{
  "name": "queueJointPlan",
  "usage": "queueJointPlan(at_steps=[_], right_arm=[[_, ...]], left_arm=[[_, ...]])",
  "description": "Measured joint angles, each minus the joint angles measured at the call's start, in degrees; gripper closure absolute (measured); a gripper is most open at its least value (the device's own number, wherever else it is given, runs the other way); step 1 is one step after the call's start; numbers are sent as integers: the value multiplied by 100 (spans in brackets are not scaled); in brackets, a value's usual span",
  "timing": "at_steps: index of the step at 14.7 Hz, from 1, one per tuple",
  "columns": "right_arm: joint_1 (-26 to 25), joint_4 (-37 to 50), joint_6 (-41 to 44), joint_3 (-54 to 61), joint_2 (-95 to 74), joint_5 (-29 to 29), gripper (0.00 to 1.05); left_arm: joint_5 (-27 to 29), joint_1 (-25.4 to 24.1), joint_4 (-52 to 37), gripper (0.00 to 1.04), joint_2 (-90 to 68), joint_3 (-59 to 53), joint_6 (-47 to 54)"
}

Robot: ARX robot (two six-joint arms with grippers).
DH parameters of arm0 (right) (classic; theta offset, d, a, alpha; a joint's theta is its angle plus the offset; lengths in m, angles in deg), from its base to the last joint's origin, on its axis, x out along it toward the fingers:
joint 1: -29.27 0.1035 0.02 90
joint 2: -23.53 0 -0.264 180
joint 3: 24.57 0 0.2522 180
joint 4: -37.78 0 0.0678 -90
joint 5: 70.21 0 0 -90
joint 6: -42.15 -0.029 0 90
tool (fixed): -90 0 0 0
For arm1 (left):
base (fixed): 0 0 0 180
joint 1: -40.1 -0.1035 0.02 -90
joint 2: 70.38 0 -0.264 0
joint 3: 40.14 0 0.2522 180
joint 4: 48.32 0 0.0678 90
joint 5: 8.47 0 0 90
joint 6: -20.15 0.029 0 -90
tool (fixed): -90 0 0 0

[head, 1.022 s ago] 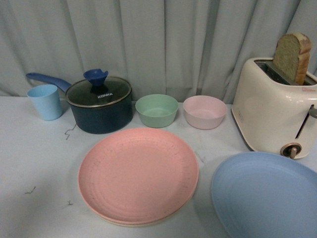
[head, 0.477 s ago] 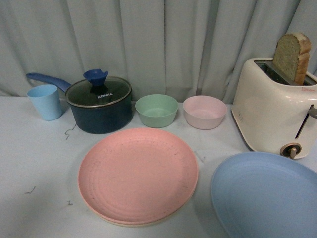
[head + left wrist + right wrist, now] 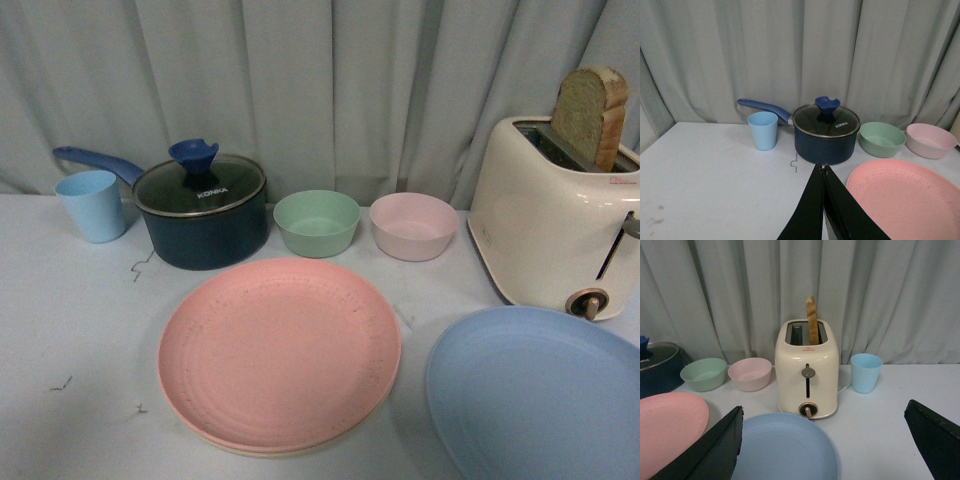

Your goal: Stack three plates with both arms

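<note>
Presently | blue plate (image 3: 540, 395) flat just before toaster (image 3: 545, 225) | pink plate (image 3: 280, 350) atop cream plate (image 3: 262, 451), left of toaster | likely light, stiff, slick: grip blue rim | left hand (image 3: 824, 172) pressed together, empty | right hand (image 3: 823, 412) spread, empty

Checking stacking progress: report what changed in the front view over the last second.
Nothing visibly changed. The pink plate rests on the cream plate; the light blue plate lies apart to its right.
</note>
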Motion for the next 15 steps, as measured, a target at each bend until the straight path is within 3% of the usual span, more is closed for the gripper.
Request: queueJointPlan(at_steps=[4,6,9,10,14,15], right_arm=[[0,0,0,0,0,0,6],[0,0,-2,0,0,-4,6],[0,0,0,0,0,-2,6],[0,2,0,0,0,-2,6],[0,2,0,0,0,-2,6],[-76,-70,81,-15,-39,216,6]], left_arm=[[0,0,634,103,608,0,0],[-11,0,1727,103,1434,4,0],[-4,0,1690,103,1569,2,0],[-2,0,1672,97,1569,4,0],[-2,0,1666,47,1569,4,0],[-2,0,1666,36,1569,2,0]])
